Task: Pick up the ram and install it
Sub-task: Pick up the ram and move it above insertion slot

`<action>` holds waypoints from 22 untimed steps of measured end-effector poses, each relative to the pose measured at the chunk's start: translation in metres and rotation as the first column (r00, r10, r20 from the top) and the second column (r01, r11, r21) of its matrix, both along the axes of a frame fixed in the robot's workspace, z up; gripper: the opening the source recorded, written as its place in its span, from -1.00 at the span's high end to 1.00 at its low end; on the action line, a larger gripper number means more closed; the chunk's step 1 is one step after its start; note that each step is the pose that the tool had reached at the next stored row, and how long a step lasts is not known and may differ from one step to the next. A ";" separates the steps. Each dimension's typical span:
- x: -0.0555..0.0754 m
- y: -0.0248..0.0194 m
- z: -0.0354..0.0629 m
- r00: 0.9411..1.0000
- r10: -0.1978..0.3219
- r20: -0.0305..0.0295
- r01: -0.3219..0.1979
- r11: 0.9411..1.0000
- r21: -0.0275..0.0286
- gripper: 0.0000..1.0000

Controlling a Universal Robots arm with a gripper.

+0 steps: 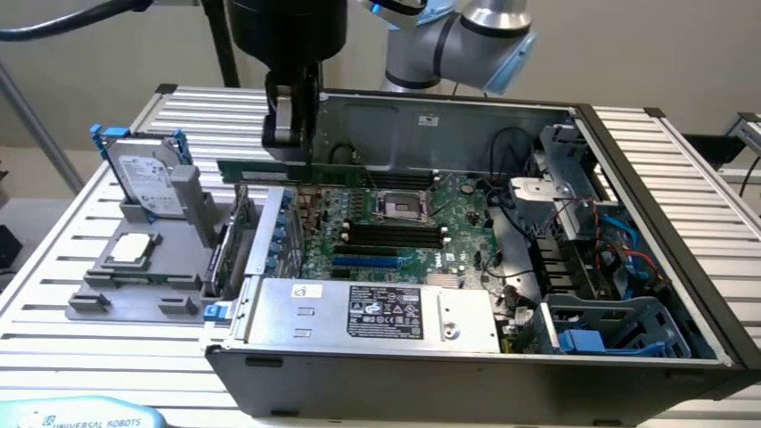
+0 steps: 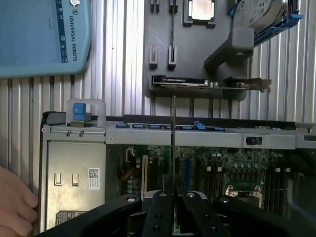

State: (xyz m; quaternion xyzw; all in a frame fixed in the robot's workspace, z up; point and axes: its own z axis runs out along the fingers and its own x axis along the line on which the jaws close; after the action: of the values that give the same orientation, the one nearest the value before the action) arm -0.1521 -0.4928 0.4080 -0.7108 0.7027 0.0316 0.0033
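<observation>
gripper (image 1: 294, 159) clamped shut on the ram (image 1: 253, 169), held level and long edge down over the open computer case (image 1: 476, 379), left of centre in the exterior view, apparently to line up with the memory slots (image 1: 387, 234).

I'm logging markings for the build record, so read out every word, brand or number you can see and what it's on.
"UNIVERSAL ROBOTS": on the light blue plastic panel.
Too small to read: the black label on the silver metal power supply box.
Too small to read: the white label on the grey hard drive.
Nothing legible: the thin green ram stick.
</observation>
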 end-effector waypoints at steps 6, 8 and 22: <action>0.023 0.0107 -0.0001 1.000 0.000 0.000 0.000 1.000 0.000 0.73; 0.029 0.0155 -0.0002 1.000 0.000 0.000 0.000 1.000 0.000 0.73; 0.069 0.0621 -0.0113 1.000 0.000 0.000 0.000 1.000 -0.005 0.73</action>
State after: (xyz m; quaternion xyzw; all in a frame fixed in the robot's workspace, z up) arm -0.0827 -0.4307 0.3966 -0.7108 0.7028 0.0298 0.0015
